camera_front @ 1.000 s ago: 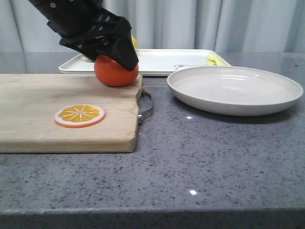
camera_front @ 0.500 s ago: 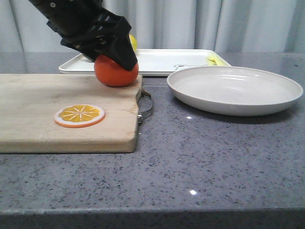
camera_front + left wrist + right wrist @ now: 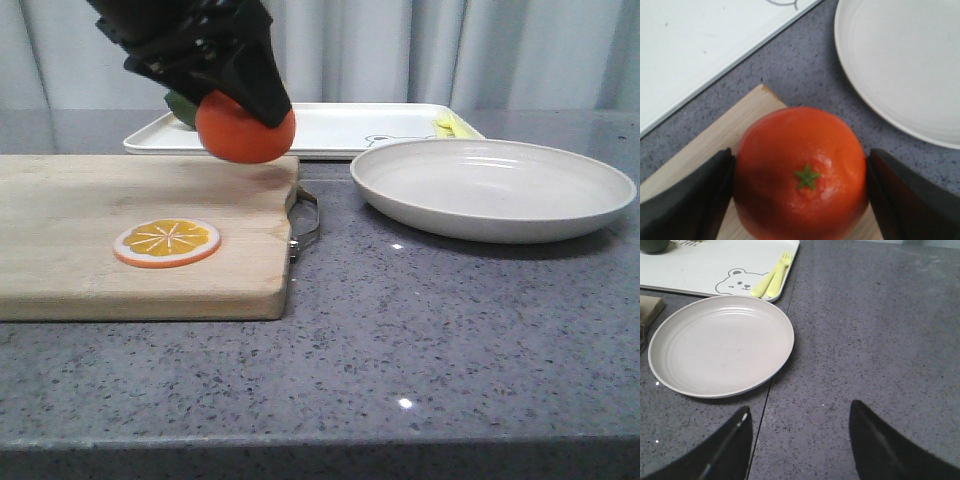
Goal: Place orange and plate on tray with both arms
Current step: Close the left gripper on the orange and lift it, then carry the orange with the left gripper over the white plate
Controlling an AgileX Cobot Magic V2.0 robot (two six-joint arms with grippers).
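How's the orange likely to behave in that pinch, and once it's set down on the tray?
The orange looks smooth and glossy, so it may slip between the left gripper's fingers, which touch only its two sides. Being round, it will probably roll once released on the flat tray, whose low rim may stop it. It looks firm, unlikely to deform.

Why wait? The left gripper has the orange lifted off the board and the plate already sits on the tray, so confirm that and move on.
Not quite. The left gripper does hold the orange clear of the cutting board, but the plate still rests on the countertop in front of the tray, as the front view shows.
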